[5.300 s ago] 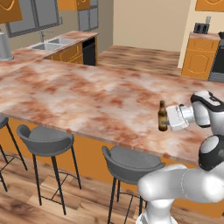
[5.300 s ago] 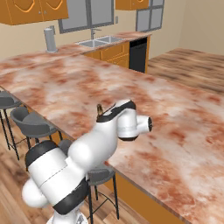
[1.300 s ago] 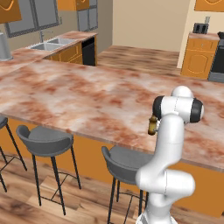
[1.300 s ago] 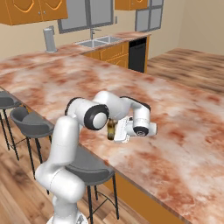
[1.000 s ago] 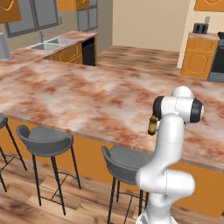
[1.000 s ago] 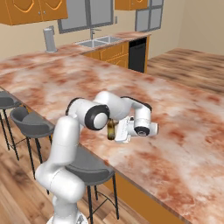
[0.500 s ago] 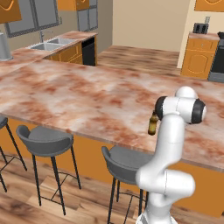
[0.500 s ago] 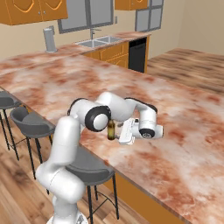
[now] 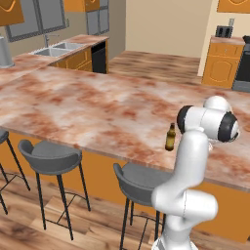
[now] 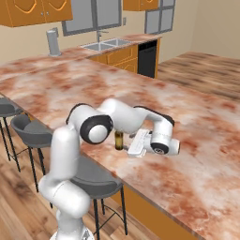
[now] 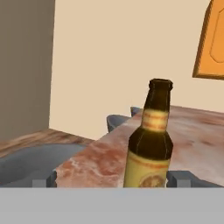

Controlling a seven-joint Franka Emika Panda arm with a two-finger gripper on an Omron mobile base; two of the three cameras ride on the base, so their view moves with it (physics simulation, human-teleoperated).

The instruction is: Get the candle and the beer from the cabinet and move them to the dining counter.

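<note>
Standing upright on the dining counter (image 9: 88, 105), near its stool-side edge: the beer (image 9: 170, 137), a slim brown bottle with a long neck and a tan label.

- Beer, position — bottom on the marbled stone, not tilted. From the right base camera only a strip of its brown body shows between the arm's elbow joint and the white hand. From the hand camera the bottle (image 11: 151, 142) stands close in front, label facing the lens, cap on.
- Gripper (image 10: 133, 143) — lies low over the counter, pointed sideways at the bottle and drawn a little off it. Fingers spread wide: the hand camera shows one dark tip (image 11: 45, 180) far to one side of the bottle and the other close beside its other side, both clear of the glass. Nothing is held.
- Arm — white with dark joints, rising in front of the counter's near edge and bending over it; its large elbow joint stands just beside the bottle.
- Dining counter — long reddish-brown and cream marbled slab on an orange base.
- Stools (image 9: 49, 156) — grey seats on thin dark legs, tucked along the near side of the counter over a wood floor.
- Background — a sink (image 10: 103, 45) in a narrower marbled worktop along the far wall, with a grey cylinder (image 10: 52, 41) near it; orange wall cabinets (image 10: 33, 10) above.
</note>
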